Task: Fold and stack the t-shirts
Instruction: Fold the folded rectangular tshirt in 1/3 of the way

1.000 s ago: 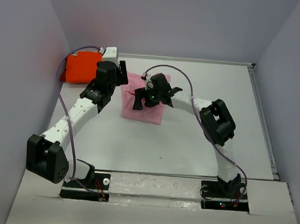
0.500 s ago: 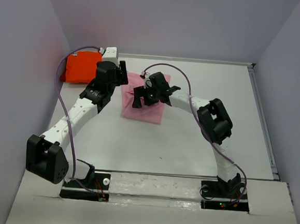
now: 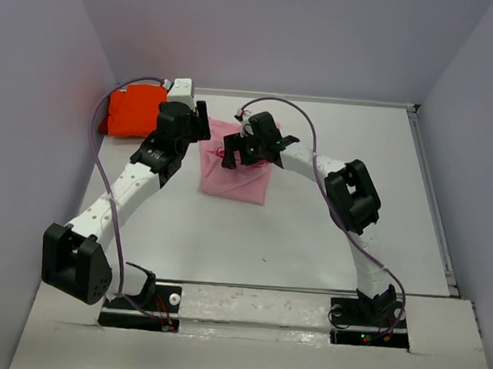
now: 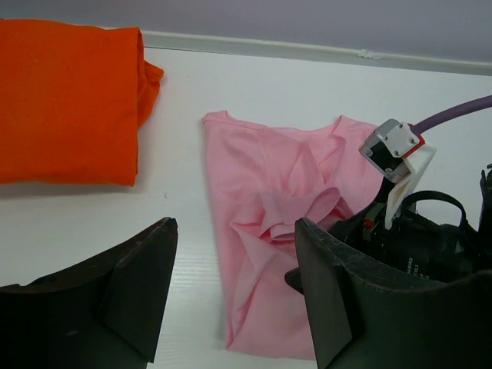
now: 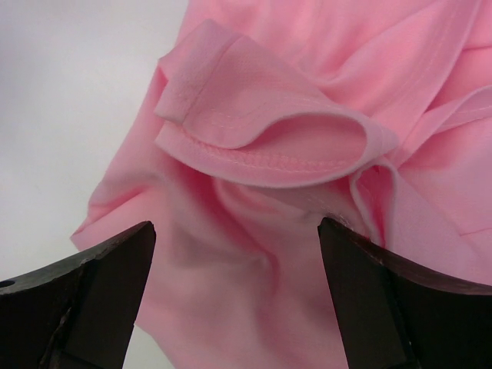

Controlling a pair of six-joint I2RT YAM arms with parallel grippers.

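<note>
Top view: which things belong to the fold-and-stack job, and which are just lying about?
Job:
- pink t-shirt, rumpled, mid-table
- orange t-shirt, folded, far left corner

Not the job:
- purple cable on the arm
- table

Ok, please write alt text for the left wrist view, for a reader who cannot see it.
A crumpled light pink cloth t-shirt lies on the white table, with a folded bright orange cloth t-shirt apart to its left. The left gripper's dark fingers stand open in the foreground, empty.

A white table (image 3: 311, 232) spreads out before me, shut in on three sides by plain lilac-grey walls (image 3: 284, 34).
</note>
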